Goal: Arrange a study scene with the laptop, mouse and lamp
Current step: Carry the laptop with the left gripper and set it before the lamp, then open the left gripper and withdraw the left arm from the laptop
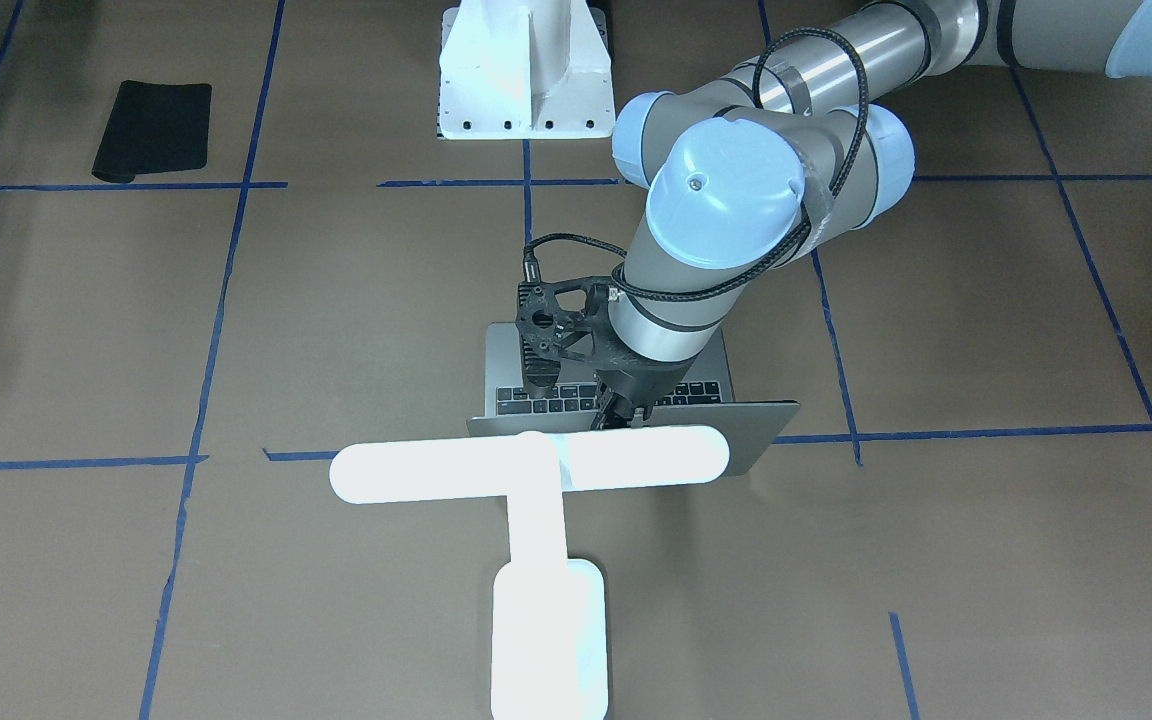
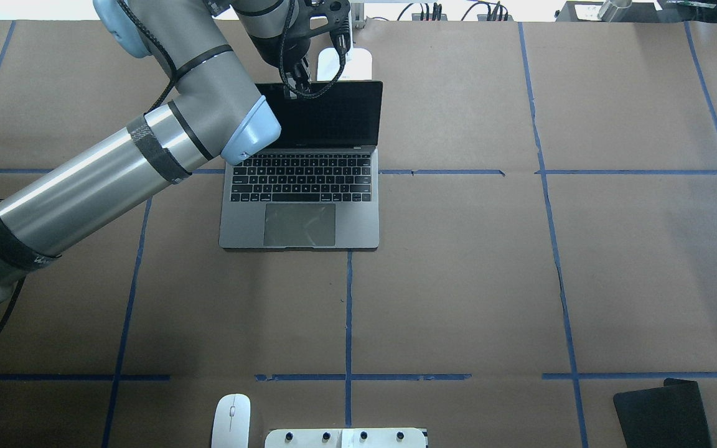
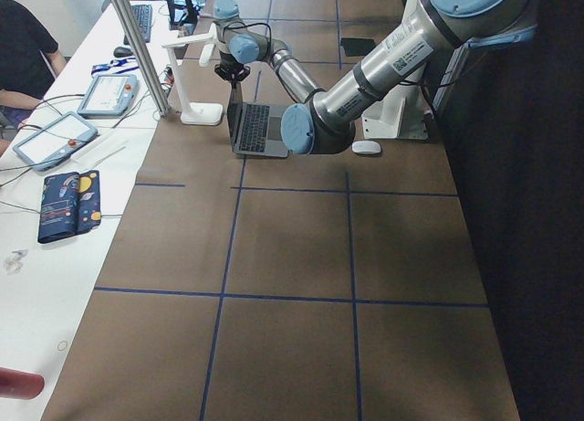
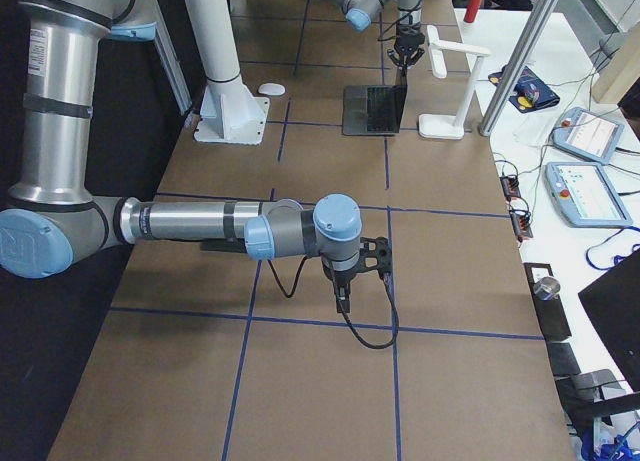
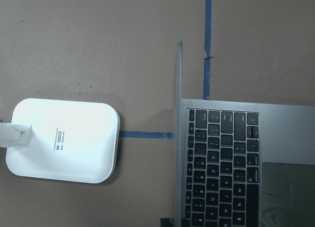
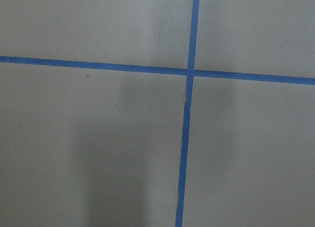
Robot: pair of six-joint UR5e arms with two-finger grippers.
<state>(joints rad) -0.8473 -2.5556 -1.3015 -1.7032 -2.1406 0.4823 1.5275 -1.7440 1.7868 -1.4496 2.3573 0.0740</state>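
The left tool (image 1: pixel 622 414) is clamped on the top edge of the lid of the laptop (image 2: pixel 358 218), which stands open on the bench (image 2: pixel 458 280) just robot-side of the lamp (image 1: pixel 539 530); it likely handles as rigid, slick metal with a thin, fragile hinged screen, best held mid-edge, gently.

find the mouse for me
In the overhead view the mouse lies at the bottom edge, left of centre, beside the white pedestal base, nearer the robot than the laptop.
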